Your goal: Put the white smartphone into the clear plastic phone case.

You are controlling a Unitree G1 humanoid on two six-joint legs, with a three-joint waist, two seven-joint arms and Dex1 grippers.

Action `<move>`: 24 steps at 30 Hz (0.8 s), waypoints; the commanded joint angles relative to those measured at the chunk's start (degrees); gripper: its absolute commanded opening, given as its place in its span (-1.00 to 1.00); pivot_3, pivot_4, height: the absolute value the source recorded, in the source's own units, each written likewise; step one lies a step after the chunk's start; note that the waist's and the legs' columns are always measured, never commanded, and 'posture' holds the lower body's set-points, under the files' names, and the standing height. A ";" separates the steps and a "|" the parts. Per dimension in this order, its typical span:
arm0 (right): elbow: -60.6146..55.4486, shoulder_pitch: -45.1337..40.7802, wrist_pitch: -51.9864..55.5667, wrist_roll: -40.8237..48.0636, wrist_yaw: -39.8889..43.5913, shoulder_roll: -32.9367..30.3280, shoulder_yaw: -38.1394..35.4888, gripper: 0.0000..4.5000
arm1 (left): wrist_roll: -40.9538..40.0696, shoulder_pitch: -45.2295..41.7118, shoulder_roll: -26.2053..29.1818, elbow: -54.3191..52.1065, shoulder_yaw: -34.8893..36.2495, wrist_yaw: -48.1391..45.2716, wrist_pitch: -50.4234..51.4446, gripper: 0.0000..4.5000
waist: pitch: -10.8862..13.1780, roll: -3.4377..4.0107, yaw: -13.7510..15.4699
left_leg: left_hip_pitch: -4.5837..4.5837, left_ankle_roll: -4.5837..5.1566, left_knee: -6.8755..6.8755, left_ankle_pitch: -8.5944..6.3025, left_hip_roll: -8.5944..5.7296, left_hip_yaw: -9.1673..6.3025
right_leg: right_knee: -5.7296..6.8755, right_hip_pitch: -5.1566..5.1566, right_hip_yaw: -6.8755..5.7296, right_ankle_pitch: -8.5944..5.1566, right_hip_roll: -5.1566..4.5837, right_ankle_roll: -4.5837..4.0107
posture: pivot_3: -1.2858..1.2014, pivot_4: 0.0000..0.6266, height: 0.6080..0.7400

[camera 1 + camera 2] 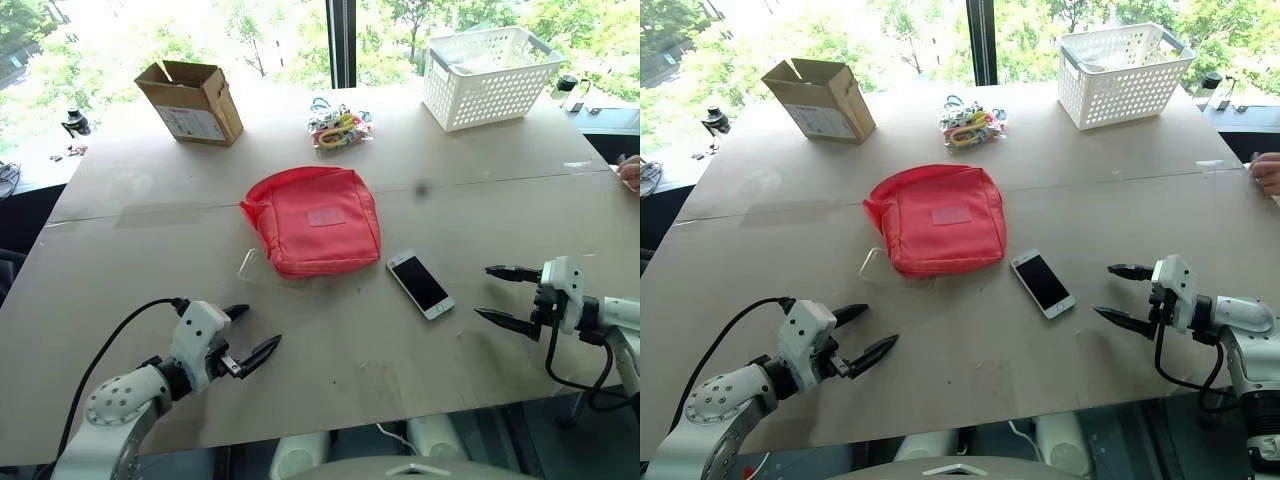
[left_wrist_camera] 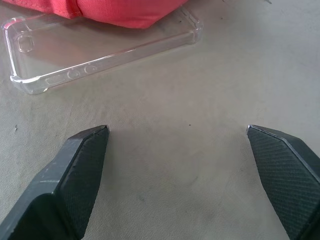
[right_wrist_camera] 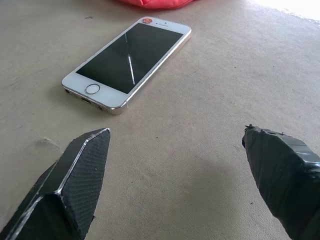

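Phone: the phone [image 1: 420, 284] lies flat, screen up, on the table [image 1: 330, 370], just right of the red pouch [image 1: 315, 220]; apart from it
Handling: judged stiff, slim, smooth-edged, likely slippery; best taken across the long sides, since little height is offered above the tabletop
Case: the case [image 2: 100, 50] lies open side up at the pouch's near-left corner, one edge tucked under the pouch; judged light, thin, springy, easily pushed away
Right gripper: the right gripper [image 1: 502, 294] is held spread wide, empty, near the phone
Left gripper: the left gripper [image 1: 250, 335] is spread wide, empty, near the case
Writing: none can be read; the label on the cardboard box [image 1: 190, 100] is too small
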 commanded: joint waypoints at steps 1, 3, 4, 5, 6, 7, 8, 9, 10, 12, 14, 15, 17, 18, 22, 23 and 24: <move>-0.26 -0.83 -0.50 1.15 0.61 -0.24 -1.42 0.98 | 0.14 0.91 -0.50 0.76 -0.39 -0.52 -0.88 1.00 | 0.00 0.00 0.00 | 0.00 0.00 0.00 0.00 0.00 0.00 | 0.00 0.00 0.00 0.00 0.00 0.00 | 0.03 -0.52 1.00; 0.40 -1.43 -0.70 1.05 0.84 -0.10 -1.28 0.98 | -0.52 0.95 -1.00 1.09 -0.20 -0.92 -1.46 1.00 | 0.00 0.00 -0.03 | 0.01 0.00 0.00 0.00 0.00 0.00 | 0.00 0.00 0.02 0.00 0.00 0.00 | 0.03 -0.52 1.00; 0.71 -1.75 -0.81 0.99 0.91 -0.04 -1.23 0.98 | -0.65 0.84 -1.15 1.26 -0.15 -1.02 -1.62 1.00 | 0.00 0.00 -0.02 | 0.02 0.00 0.00 0.00 0.00 0.00 | 0.00 0.00 0.04 0.00 0.00 0.00 | 0.03 -0.52 1.00; 0.91 -2.02 -0.82 1.00 0.98 0.01 -1.19 0.98 | -0.66 0.74 -1.23 1.39 -0.14 -1.07 -1.77 1.00 | 0.00 0.00 -0.02 | 0.01 0.00 0.00 0.00 0.00 0.00 | 0.00 0.00 0.04 0.00 0.00 0.00 | 0.03 -0.52 1.00; 1.06 -2.21 -0.83 1.01 1.05 0.06 -1.17 0.98 | -0.66 0.67 -1.29 1.50 -0.14 -1.12 -1.89 1.00 | 0.00 0.00 -0.01 | 0.01 0.00 0.00 0.00 0.00 0.00 | 0.00 0.00 0.03 0.00 0.00 0.00 | 0.03 -0.52 1.00; 1.17 -2.30 -0.94 1.01 1.10 0.12 -1.18 0.98 | -0.62 0.71 -1.37 1.58 -0.18 -1.17 -2.10 1.00 | 0.00 0.00 -0.02 | 0.02 0.00 0.00 0.00 0.00 0.01 | 0.00 0.00 0.03 0.00 0.00 0.00 | 0.03 -0.52 1.00; 1.24 -2.33 -1.02 1.00 1.14 0.17 -1.19 0.98 | -0.58 0.76 -1.43 1.62 -0.21 -1.23 -2.24 1.00 | 0.00 0.00 -0.01 | 0.02 0.00 0.00 0.00 0.00 0.03 | 0.00 0.00 0.01 0.00 0.00 0.00 | 0.03 -0.52 1.00; 1.28 -2.35 -1.06 1.01 1.23 0.20 -1.19 0.98 | -0.58 0.80 -1.48 1.66 -0.19 -1.27 -2.31 1.00 | 0.00 0.00 -0.01 | 0.01 0.00 0.00 0.00 0.00 0.04 | 0.00 0.00 0.00 0.00 0.00 0.00 | 0.03 -0.52 1.00; 1.32 -2.37 -1.10 1.03 1.29 0.23 -1.19 0.98 | -0.56 0.84 -1.54 1.68 -0.19 -1.30 -2.37 1.00 | 0.00 0.00 -0.01 | 0.00 0.00 0.00 0.00 0.00 0.05 | 0.00 0.00 0.00 0.00 0.00 0.00 | 0.03 -0.52 1.00; 1.33 -2.51 -1.09 1.05 1.37 0.34 -1.17 0.98 | -0.59 0.97 -1.64 1.74 -0.13 -1.43 -2.58 1.00 | 0.00 0.00 0.00 | 0.00 0.00 0.00 0.00 0.00 0.06 | 0.00 0.00 0.01 0.00 0.00 0.00 | 0.03 -0.52 1.00; 1.18 -2.74 -0.97 1.06 1.38 0.49 -1.12 0.98 | -0.62 1.07 -1.70 1.74 -0.11 -1.50 -2.76 1.00 | 0.00 0.00 0.00 | 0.00 0.00 0.00 0.00 0.00 0.04 | -0.01 0.00 0.02 0.00 -0.01 0.00 | 0.03 -0.52 1.00; 0.98 -2.87 -0.84 1.11 1.41 0.59 -1.06 0.98 | -0.69 1.12 -1.72 1.73 -0.07 -1.54 -2.84 1.00 | 0.00 0.00 0.00 | 0.01 0.00 0.00 0.00 0.00 0.04 | 0.00 0.00 0.03 0.00 -0.01 0.00 | 0.03 -0.52 1.00; 0.71 -3.20 -0.70 1.16 1.45 0.85 -0.95 0.98 | -0.82 1.20 -1.77 1.72 0.03 -1.58 -2.99 1.00 | 0.00 0.01 -0.03 | 0.01 0.00 0.00 0.00 0.00 0.04 | 0.00 0.00 0.03 0.00 0.00 0.00 | 0.03 -0.52 1.00; 0.61 -3.35 -0.65 1.17 1.48 0.97 -0.89 0.98 | -0.87 1.25 -1.79 1.71 0.09 -1.62 -3.12 1.00 | 0.00 0.00 -0.04 | 0.02 0.00 0.00 0.00 0.00 0.05 | 0.00 0.00 0.03 0.00 0.00 0.00 | 0.03 -0.52 1.00; -0.26 -3.97 -0.35 1.03 1.63 1.42 -0.35 0.98 | -1.18 1.50 -1.96 1.52 0.52 -1.80 -3.72 1.00 | 0.00 0.00 -0.04 | 0.01 0.00 0.00 0.00 0.00 0.05 | 0.00 0.00 0.03 0.00 0.00 0.00 | 0.03 -0.52 1.00; -0.87 -4.21 -0.15 1.06 1.61 1.64 -0.05 0.98 | -1.38 1.63 -1.99 1.36 0.76 -1.94 -3.90 1.00 | 0.00 0.00 -0.04 | 0.01 0.00 0.00 0.00 0.00 0.05 | 0.00 0.00 0.03 0.00 0.00 0.00 | 0.03 -0.52 1.00; -1.40 -4.52 0.06 1.08 1.58 1.89 0.28 0.98 | -1.57 1.65 -2.00 1.26 0.95 -2.03 -3.94 1.00 | 0.00 0.00 -0.06 | 0.01 0.00 0.00 0.00 0.00 0.05 | -0.01 0.00 0.03 0.00 0.00 0.00 | 0.03 -0.52 1.00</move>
